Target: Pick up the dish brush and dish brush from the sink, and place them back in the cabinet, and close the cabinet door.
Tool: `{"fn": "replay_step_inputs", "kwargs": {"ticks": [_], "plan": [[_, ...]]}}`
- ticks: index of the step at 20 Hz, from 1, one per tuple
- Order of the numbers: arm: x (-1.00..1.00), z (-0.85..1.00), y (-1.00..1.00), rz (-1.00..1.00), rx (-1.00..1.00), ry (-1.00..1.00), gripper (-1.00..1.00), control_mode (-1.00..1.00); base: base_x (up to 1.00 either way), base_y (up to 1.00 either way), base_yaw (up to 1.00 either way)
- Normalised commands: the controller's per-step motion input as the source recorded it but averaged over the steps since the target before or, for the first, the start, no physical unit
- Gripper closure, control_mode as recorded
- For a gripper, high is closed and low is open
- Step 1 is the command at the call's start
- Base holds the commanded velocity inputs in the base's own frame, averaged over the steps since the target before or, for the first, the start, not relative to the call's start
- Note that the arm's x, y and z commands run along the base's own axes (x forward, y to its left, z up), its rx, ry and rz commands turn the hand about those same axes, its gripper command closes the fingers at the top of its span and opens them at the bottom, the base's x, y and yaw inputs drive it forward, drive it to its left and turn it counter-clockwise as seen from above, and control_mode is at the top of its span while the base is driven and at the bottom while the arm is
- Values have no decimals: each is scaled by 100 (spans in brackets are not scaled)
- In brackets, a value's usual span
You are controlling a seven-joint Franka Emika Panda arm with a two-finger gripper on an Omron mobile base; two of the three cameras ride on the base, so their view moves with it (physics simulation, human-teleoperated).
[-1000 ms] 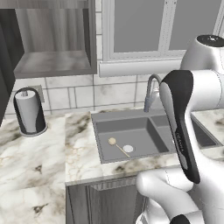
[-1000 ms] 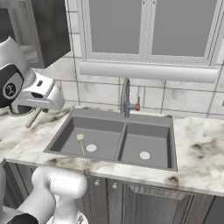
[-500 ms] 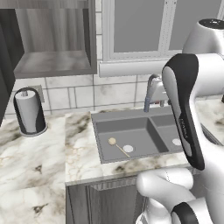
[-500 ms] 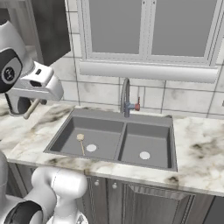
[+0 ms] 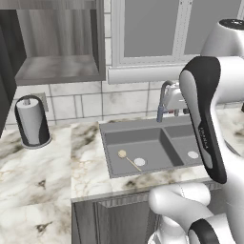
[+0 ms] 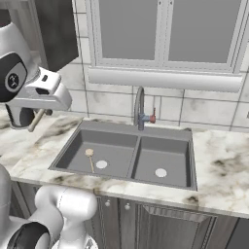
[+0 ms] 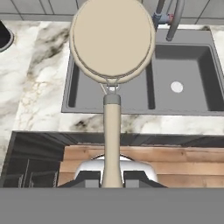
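My gripper [image 7: 112,177] is shut on the thin handle of one tan dish brush [image 7: 112,39], whose round head points toward the sink [image 7: 192,87]. From the right base view the gripper [image 6: 43,111] hangs above the counter left of the sink [image 6: 73,146], with the brush handle [image 6: 36,121] sticking out below it. The other dish brush [image 5: 127,159] [image 6: 90,156] lies in the sink's [image 5: 107,143] left basin beside the white drain. The cabinet [image 5: 57,71] up on the left wall stands open, its shelf bare. A dark strip at the far left edge may be the cabinet door [image 5: 5,81].
A paper towel roll in a dark holder [image 5: 31,121] stands on the marble counter [image 5: 43,176] under the cabinet. The faucet [image 5: 163,97] [image 6: 140,109] rises behind the sink's divider. A window [image 6: 165,34] with a sill sits above the sink. My own arm hides the sink's right part in the left base view.
The arm has straightened and risen, carrying the held brush a little higher over the counter left of the sink. The brush in the basin has stayed put.
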Motion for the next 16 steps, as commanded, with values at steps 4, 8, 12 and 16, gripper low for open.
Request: {"fn": "replay_step_inputs", "kwargs": {"ticks": [4, 8, 12, 16], "plan": [[0, -1, -11, 0, -1, -3, 100, -100, 0, 0, 0], [0, 0, -3, 0, 0, 0, 100, -100, 0, 0, 0], [-4, -2, 0, 0, 0, 0, 100, -100, 0, 0, 0], [0, 0, 0, 0, 0, 0, 100, 100, -20, 0, 7]]}}
